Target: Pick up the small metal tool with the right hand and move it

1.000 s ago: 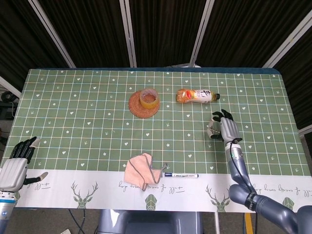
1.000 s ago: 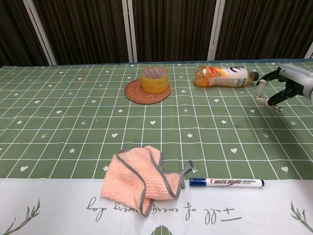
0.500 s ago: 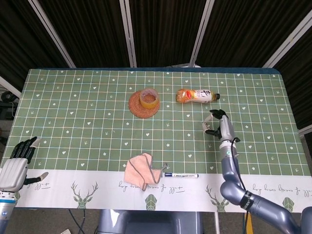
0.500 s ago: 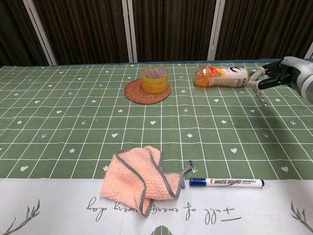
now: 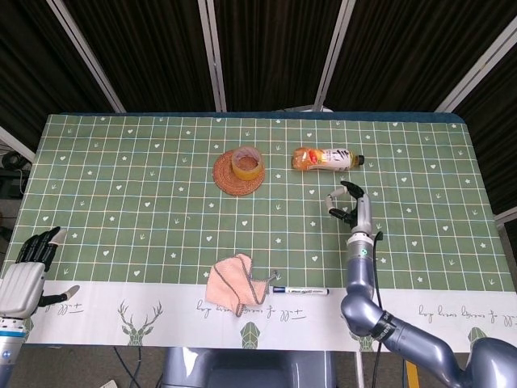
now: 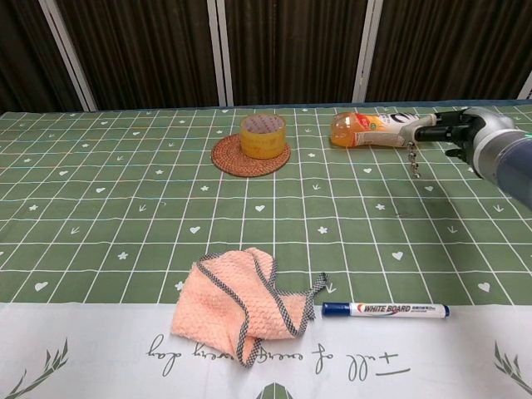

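The right hand (image 6: 453,131) pinches the small metal tool (image 6: 415,161), which dangles from its fingertips above the table (image 6: 100,208), just in front of the juice bottle (image 6: 378,129). Well left of the bottle, the left hand (image 5: 24,275) rests spread at the table's near edge.

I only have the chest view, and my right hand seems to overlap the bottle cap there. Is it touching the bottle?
Observer: No. In the head view the right hand is apart from the bottle, on its near side.
Operator: Good. The metal tool hangs from my fingertips here. Where is my left hand? I can't see it.
Observer: The left hand is by the near left corner of the table, holding nothing, fingers apart.
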